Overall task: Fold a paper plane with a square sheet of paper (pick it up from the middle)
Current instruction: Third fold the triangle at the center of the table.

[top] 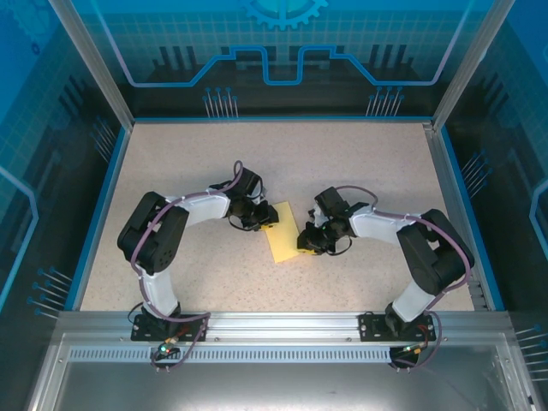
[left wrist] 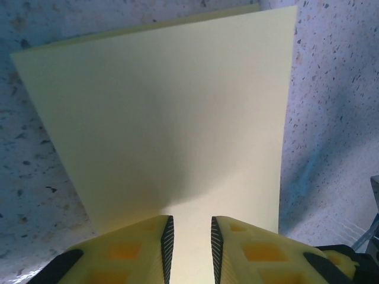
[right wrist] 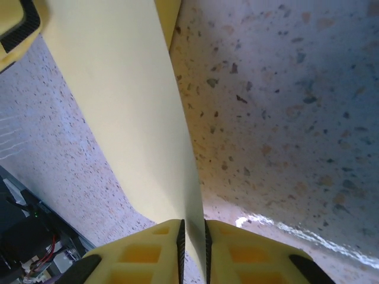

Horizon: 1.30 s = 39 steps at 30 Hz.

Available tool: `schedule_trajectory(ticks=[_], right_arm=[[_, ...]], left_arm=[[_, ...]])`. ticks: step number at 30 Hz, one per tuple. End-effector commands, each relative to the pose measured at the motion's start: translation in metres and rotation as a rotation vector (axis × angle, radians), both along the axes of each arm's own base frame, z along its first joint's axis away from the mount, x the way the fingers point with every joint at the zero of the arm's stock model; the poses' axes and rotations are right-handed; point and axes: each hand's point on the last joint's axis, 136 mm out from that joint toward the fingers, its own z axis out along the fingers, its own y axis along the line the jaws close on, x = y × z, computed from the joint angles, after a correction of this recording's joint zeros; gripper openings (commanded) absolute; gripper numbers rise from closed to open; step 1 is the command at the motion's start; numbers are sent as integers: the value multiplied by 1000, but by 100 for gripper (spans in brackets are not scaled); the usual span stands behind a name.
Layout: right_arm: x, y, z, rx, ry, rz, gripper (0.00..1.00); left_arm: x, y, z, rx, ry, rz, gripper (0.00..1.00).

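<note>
The yellow sheet of paper (top: 284,233) lies mid-table as a narrow rectangle and has no plane shape. A second layer edge peeks out along its far side (left wrist: 148,26) in the left wrist view. My left gripper (top: 267,224) is at its upper left end. Its jaws (left wrist: 191,220) stand a little apart over the paper (left wrist: 166,118), with nothing pinched. My right gripper (top: 304,244) is at the sheet's right edge. A raised, curved flap of the paper (right wrist: 118,106) runs into the narrow gap between its jaws (right wrist: 193,223), which are slightly apart.
The speckled tabletop (top: 360,163) is ringed by a blue rim (top: 103,205) and dark enclosure walls. Both arms bend inward toward the middle. A yellow finger of the left gripper (right wrist: 18,23) shows at the top left of the right wrist view.
</note>
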Motion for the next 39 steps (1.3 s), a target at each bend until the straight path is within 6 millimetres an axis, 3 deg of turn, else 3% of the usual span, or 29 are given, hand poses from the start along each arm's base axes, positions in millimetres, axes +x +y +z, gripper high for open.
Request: schedule_trajectory(ticks=[1,11,24,33,39], right_arm=[[6,3,6,54,-8,-76,18],[1,-5,8,39,-7,-125,19],[-1,-3,13,68,-14,-130,7],[7,7,17,59,-41,-106,5],[12,15,25,64,-68,-87,5]], left_arm=[[0,2,-4,35,-2,-12,28],[-1,2,-12,35,13,-14,28],[3,0,-9,31,7,-11,28],[19,1,31,20,-112,6,29],[20,18,7,111,-67,40,27]])
